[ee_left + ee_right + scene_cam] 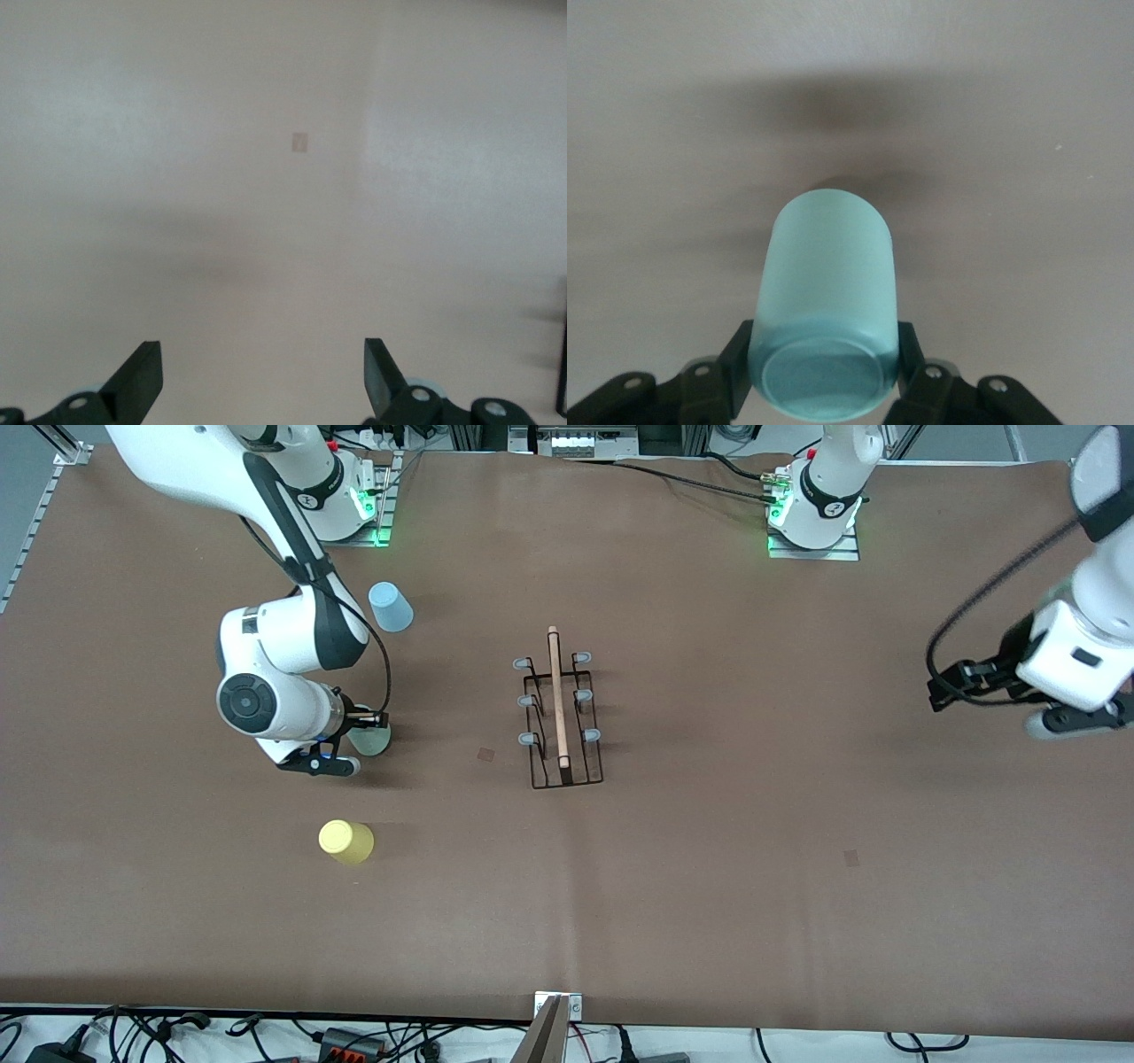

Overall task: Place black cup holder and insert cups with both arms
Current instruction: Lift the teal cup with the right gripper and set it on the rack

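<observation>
Near to far: yellow cup (346, 841), then right gripper (365, 729) clamped on the green cup (824, 310), black cup holder (561, 717) at its 3 o'clock, blue cup (390, 607) at its 12; lift straight before swinging to a prong. Left gripper (263, 382) waits wide open, empty, over bare table (797, 824). Only the right wrist view shows both pads seated on the cup; the front view hides them
</observation>
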Controlling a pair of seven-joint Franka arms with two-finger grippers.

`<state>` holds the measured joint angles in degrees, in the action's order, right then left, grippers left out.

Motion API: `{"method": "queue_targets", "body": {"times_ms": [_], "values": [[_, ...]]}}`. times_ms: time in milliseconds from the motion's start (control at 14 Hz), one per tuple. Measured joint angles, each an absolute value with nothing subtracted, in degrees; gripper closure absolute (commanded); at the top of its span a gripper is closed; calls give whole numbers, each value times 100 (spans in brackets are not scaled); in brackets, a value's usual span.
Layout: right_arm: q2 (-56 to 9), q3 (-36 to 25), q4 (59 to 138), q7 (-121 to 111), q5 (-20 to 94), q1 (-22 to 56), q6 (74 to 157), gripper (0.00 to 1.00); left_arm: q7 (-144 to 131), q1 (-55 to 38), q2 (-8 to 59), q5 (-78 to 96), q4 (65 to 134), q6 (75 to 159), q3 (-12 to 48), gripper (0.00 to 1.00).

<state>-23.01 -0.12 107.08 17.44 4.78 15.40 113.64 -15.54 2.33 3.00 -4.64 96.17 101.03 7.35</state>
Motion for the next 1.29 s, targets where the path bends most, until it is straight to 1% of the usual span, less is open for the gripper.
{"method": "queue_targets", "body": {"times_ms": [71, 143, 286, 357, 500, 643, 929, 1286], "values": [[-2222, 44, 10369, 1748, 496, 1549, 10940, 70, -1554, 215, 129, -463, 9971, 10374, 735, 0], [-2133, 157, 10028, 1784, 562, 1559, 10510, 70, -1554, 210, 31, -463, 10185, 10521, 735, 0], [-1999, 527, 9506, 2091, 922, 1591, 9848, 70, -1554, 214, -36, -462, 10342, 10623, 717, 0], [-1970, 760, 9382, 2339, 1067, 1612, 9713, 70, -1554, 220, -38, -462, 10346, 10642, 707, 0], [-1990, 1257, 9327, 2856, 1147, 1698, 9696, 70, -1554, 221, -44, -461, 10346, 10669, 708, 0], [-2058, 1525, 9327, 3362, 1149, 1977, 9863, 70, -1554, 221, -45, -460, 10345, 10671, 710, 0], [-2262, 1563, 9328, 3974, 1150, 2573, 10325, 70, -1554, 221, -45, -460, 10345, 10672, 710, 0], [-2492, 1562, 9327, 4019, 1148, 2681, 10517, 69, -1554, 221, -44, -460, 10345, 10672, 710, 0]]}}
